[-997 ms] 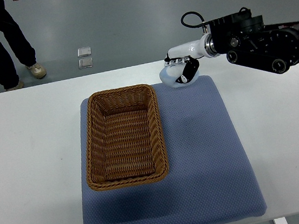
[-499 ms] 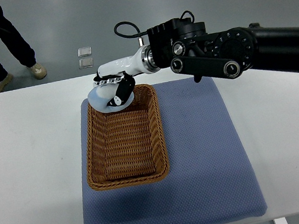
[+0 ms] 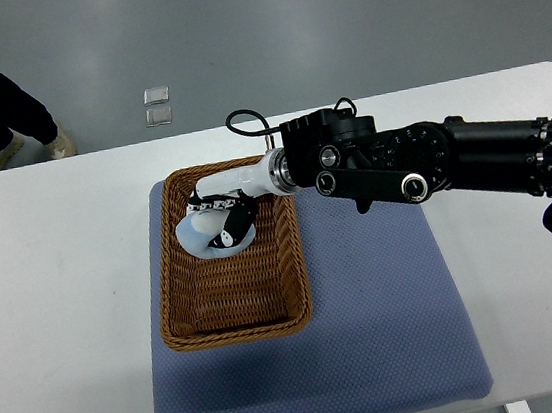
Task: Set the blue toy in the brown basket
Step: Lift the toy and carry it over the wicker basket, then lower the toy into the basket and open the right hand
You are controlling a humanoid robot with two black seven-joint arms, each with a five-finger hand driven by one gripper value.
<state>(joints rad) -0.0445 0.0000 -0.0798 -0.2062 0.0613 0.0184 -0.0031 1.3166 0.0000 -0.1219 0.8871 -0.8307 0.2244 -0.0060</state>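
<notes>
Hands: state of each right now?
Right hand: shut on the pale blue toy, held inside the brown basket, not yet released.
Left hand: not in view.

The right arm [image 3: 451, 155] was matte black and bulky, built of rounded housings with round silver-rimmed caps on its side. A black cable [image 3: 246, 125] looped above the wrist. A silver ring joined the black part to a glossy white forearm. The right hand [image 3: 222, 218] was white, with black fingers [image 3: 231, 234] bearing small white marks.
</notes>
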